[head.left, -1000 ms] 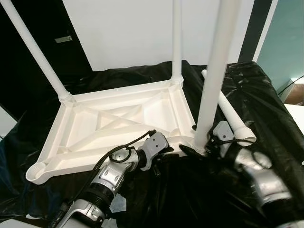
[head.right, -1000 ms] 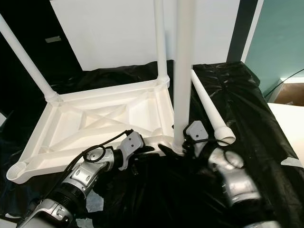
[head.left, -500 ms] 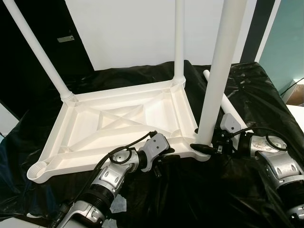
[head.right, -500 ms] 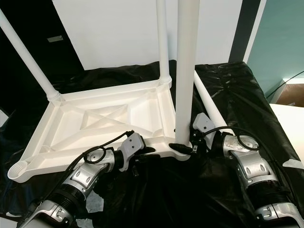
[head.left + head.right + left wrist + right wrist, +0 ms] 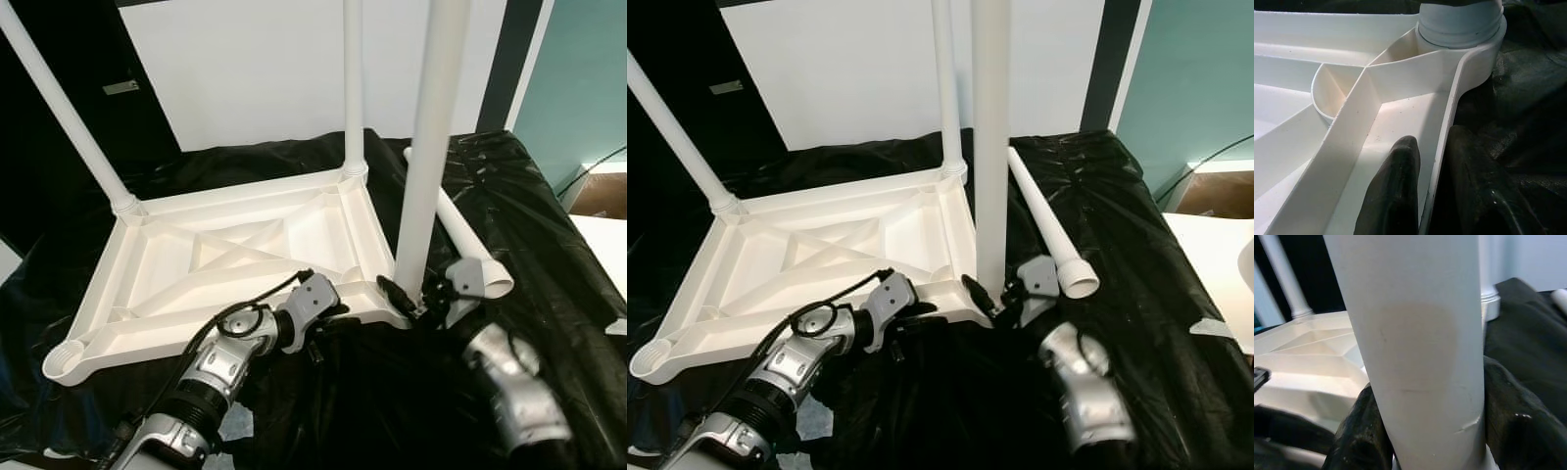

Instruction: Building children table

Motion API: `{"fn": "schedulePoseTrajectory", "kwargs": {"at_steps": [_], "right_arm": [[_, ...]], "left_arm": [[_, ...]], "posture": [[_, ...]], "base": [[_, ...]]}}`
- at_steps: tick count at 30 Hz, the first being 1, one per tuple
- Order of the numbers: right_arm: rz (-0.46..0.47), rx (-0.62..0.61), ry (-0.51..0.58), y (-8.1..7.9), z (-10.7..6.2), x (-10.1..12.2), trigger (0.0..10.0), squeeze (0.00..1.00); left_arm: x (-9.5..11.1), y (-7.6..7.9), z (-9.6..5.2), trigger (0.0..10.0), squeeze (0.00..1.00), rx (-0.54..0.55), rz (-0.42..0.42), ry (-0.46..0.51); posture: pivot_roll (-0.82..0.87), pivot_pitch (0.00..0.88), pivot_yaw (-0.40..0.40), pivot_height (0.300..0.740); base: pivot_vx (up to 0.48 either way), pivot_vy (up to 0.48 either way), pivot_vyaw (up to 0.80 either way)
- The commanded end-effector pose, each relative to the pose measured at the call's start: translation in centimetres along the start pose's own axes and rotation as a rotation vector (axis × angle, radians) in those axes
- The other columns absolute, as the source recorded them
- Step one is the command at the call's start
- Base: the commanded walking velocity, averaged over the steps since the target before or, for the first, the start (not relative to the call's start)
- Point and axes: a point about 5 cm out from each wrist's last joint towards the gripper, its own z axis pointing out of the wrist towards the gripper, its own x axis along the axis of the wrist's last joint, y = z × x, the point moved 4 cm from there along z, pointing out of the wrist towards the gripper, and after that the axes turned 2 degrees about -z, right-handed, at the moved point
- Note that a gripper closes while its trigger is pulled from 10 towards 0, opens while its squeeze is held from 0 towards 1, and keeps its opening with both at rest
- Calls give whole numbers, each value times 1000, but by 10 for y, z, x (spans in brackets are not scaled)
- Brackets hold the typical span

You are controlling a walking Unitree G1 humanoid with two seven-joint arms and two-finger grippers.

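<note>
Since a moment ago the right arm has swung inward; the right gripper (image 5: 1415,431) clasps the near table leg (image 5: 426,166) at its base. Left gripper (image 5: 1437,191) pinches the upturned tabletop (image 5: 167,264) rim. Beyond, a loose leg (image 5: 460,235) lies on the black plastic sheet (image 5: 549,225).
</note>
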Motion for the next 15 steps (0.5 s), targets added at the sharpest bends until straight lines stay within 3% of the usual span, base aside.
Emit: {"fn": "schedulePoseTrajectory", "kwargs": {"at_steps": [1,5,6,8,9,10,11,14,15], "right_arm": [[23,-85,-13,7,1,-3,0,0],[-10,-141,-15,11,4,-1,0,0],[-19,-151,-26,11,5,-2,2706,0],[-22,-154,-34,11,6,-3,2706,0],[-10,-132,-48,8,7,-5,10000,0],[-10,-132,-48,8,7,-5,10000,0],[25,-86,-42,3,8,-5,10000,1000],[21,67,-44,-9,12,-2,10000,1000],[21,67,-44,-9,12,-2,10000,1000]], "left_arm": [[-40,28,5,10000,0,-125,-77,-144],[-39,28,6,10000,0,-126,-74,-143],[-39,27,6,10000,0,-126,-73,-142],[-38,27,6,10000,0,-126,-73,-141],[-38,26,6,10000,0,-125,-73,-141],[-38,26,6,10000,0,-125,-73,-141],[-38,26,6,10000,0,-124,-74,-141],[-38,25,6,10000,0,-123,-73,-141],[-38,25,6,10000,0,-123,-73,-141]], "posture": [[-37,0,93,740],[-37,0,93,740],[-37,0,93,740],[-38,0,94,740],[-40,0,95,740],[-40,0,95,740],[-40,0,94,740],[-44,0,90,740],[-44,0,90,740]], "base": [[0,0,0],[0,0,0],[0,0,0],[0,0,0],[0,0,0],[0,0,0],[0,0,0],[0,0,0],[0,0,0]]}}
